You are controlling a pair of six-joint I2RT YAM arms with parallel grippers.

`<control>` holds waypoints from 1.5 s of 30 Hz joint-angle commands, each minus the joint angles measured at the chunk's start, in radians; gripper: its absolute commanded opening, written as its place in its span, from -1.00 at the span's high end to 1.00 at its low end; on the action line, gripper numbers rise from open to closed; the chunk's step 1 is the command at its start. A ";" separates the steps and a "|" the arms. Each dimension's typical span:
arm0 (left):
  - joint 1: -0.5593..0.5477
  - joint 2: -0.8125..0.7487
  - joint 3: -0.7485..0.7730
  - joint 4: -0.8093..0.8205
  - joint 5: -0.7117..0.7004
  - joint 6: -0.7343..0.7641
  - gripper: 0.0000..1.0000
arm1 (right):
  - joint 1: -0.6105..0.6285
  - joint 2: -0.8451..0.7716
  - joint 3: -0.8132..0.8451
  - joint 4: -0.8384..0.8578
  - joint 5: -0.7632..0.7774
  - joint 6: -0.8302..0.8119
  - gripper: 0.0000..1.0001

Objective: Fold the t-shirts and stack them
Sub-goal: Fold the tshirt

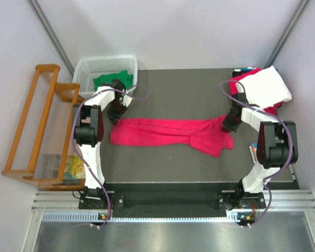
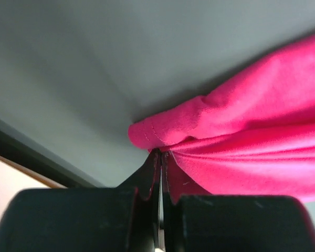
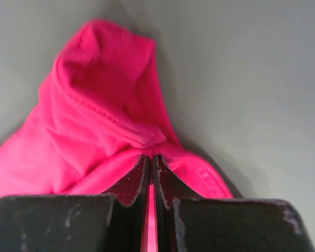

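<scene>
A crimson-pink t-shirt (image 1: 168,134) lies stretched in a long band across the middle of the dark mat. My left gripper (image 1: 114,117) is shut on its left end, and the left wrist view shows the pink cloth (image 2: 241,136) pinched at the fingertips of that gripper (image 2: 160,152). My right gripper (image 1: 230,124) is shut on the right end, with a hemmed fold of the shirt (image 3: 105,115) bunched at that gripper's tips (image 3: 150,156). A green t-shirt (image 1: 113,80) lies in the white basket (image 1: 88,68). A white t-shirt (image 1: 268,87) lies at the back right on more crimson cloth (image 1: 240,84).
A wooden rack (image 1: 39,126) stands left of the mat, beside the left arm. Small coloured pens (image 1: 251,153) lie at the mat's right edge near the right arm. The basket sits at the back left corner.
</scene>
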 commanded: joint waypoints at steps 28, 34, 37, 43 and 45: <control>0.022 -0.293 -0.049 0.097 -0.056 0.004 0.78 | -0.053 -0.165 0.254 -0.099 0.182 -0.062 -0.21; 0.019 -0.303 0.056 0.051 -0.018 -0.040 0.51 | 0.026 -0.182 0.223 -0.077 0.059 -0.071 -0.22; 0.004 -0.322 0.024 0.057 -0.019 -0.043 -0.06 | 0.045 -0.172 0.185 -0.051 0.030 -0.079 -0.26; -0.010 -0.361 -0.042 0.091 -0.022 -0.060 -0.98 | 0.056 -0.136 0.151 -0.005 -0.033 -0.071 -0.30; -0.024 -0.370 -0.044 0.072 0.011 -0.075 -0.98 | 0.071 -0.116 0.157 -0.005 -0.040 -0.067 -0.29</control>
